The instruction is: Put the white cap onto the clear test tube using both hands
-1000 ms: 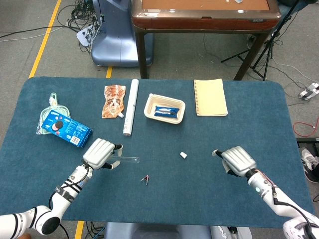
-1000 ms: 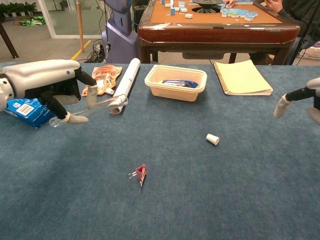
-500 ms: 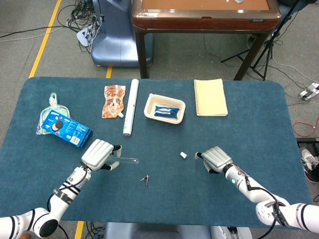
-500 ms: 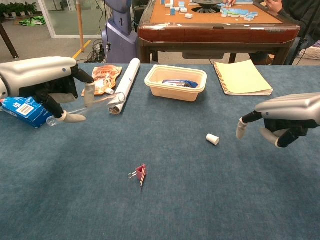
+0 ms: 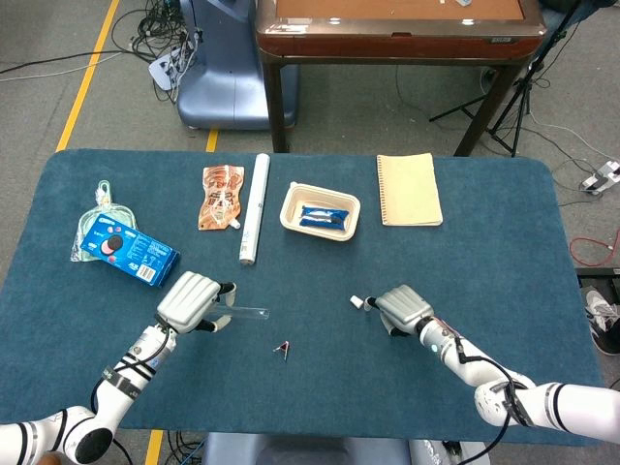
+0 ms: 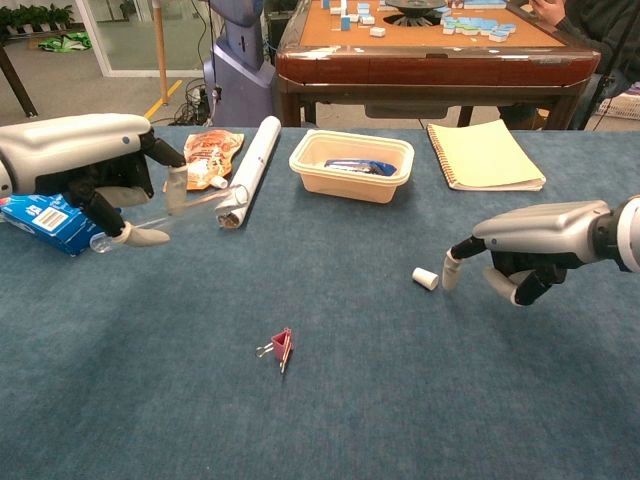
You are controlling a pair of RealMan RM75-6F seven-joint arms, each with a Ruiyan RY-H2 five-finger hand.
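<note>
Tube (image 6: 185, 203) is gripped in the left robot hand (image 6: 95, 175), held off the table (image 6: 350, 400) roughly level, its open end pointing inward toward the right robot hand (image 6: 520, 250). Glass or thin plastic can't be told; either way it is judged light, slick and breakable, so the squeeze should be kept modest and the hold kept near mid-length to stop it pivoting when the cap is pushed on.

Cap (image 5: 356, 302) lies on its side on the table, just beyond the right robot hand's fingertips (image 6: 450, 270), apparently not touched. That hand is empty, thumb and finger reaching forward, the rest curled under.

The cap is judged tiny, nearly weightless and stiff; it will likely roll or skid if nudged. A thumb-and-finger pinch across its sides is suggested, open mouth left free and turned toward the tube

A small red clip (image 6: 280, 347) lies between the hands, nearer the robot
</note>
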